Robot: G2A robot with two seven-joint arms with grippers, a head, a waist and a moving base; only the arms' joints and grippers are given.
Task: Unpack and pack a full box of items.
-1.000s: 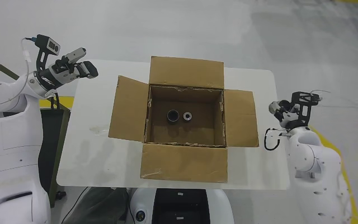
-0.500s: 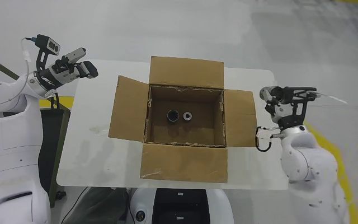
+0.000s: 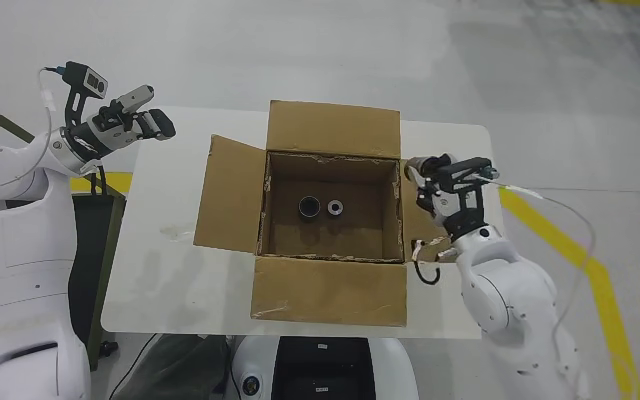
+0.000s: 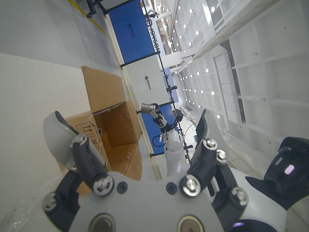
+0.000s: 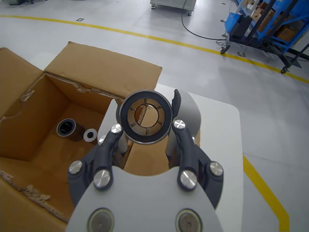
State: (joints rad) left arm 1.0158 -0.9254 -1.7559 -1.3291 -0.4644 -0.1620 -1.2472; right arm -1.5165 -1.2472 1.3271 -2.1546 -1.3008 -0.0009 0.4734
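Cardboard box (image 3: pixel 333 128) is sitting open on the table (image 3: pixel 150 260), all four flaps spread. On its floor a dark cylinder (image 3: pixel 309 208) and a small metal ring (image 3: pixel 336 208) are standing just beside each other. Right gripper (image 3: pixel 428 178) is hovering over the box's right flap, near the rim, fingers clamping a metal sleeve (image 5: pixel 146 138). Left gripper (image 3: pixel 160 125) is hanging well beyond the box's left flap, fingers spread, holding nothing. Judgement: box is far from full; the sleeve is going in.
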